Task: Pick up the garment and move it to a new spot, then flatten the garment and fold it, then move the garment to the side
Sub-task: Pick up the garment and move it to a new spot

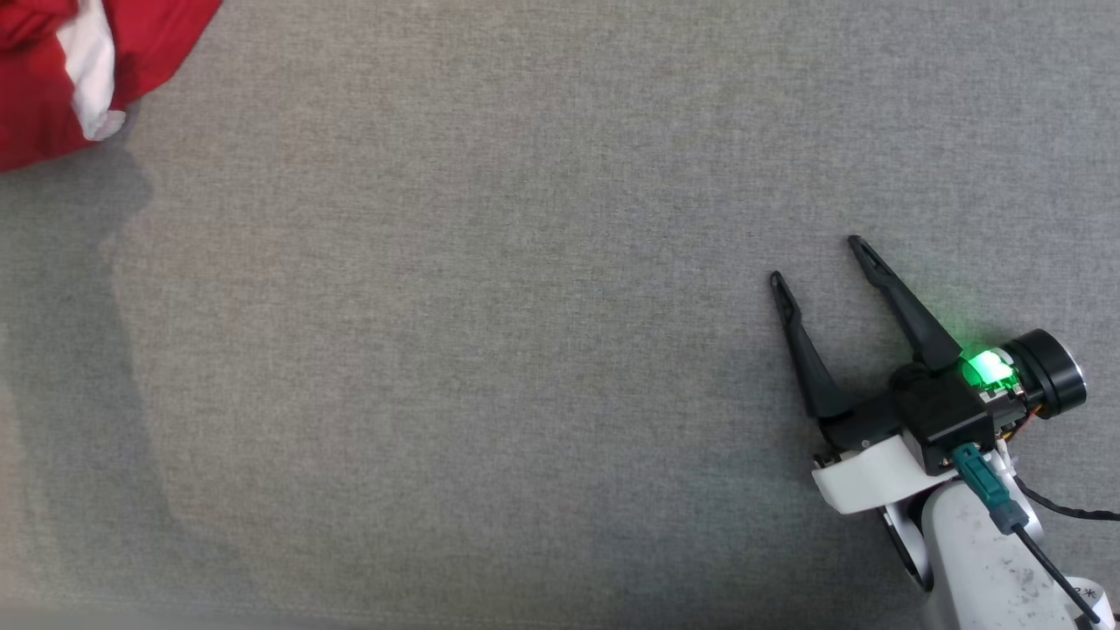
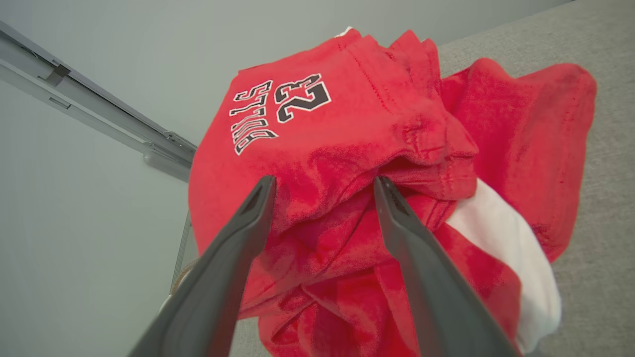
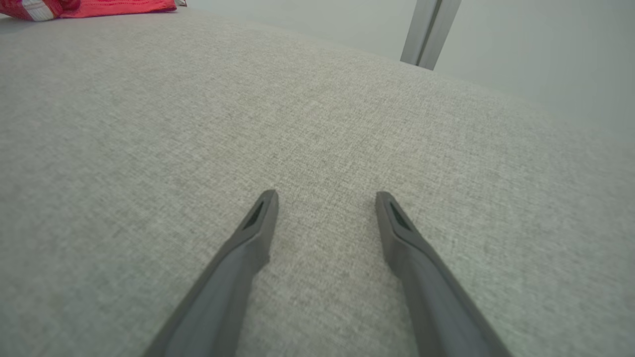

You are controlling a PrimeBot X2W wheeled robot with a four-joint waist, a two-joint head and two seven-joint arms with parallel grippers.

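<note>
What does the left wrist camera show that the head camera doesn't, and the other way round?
Left wrist view adds: the left tool, open and aimed at the crumpled garment up close, the BULLS 23 print in black and white, and a rail on the pale wall behind. Head view adds: the right tool, open over the grey surface, at the opposite corner from the garment, with a green light at its wrist. Both share: the red garment with its white panel, bunched on the grey surface.

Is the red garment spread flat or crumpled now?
Crumpled: the red Bulls garment lies in a heap, with layers overlapping and a white part sticking out.
</note>
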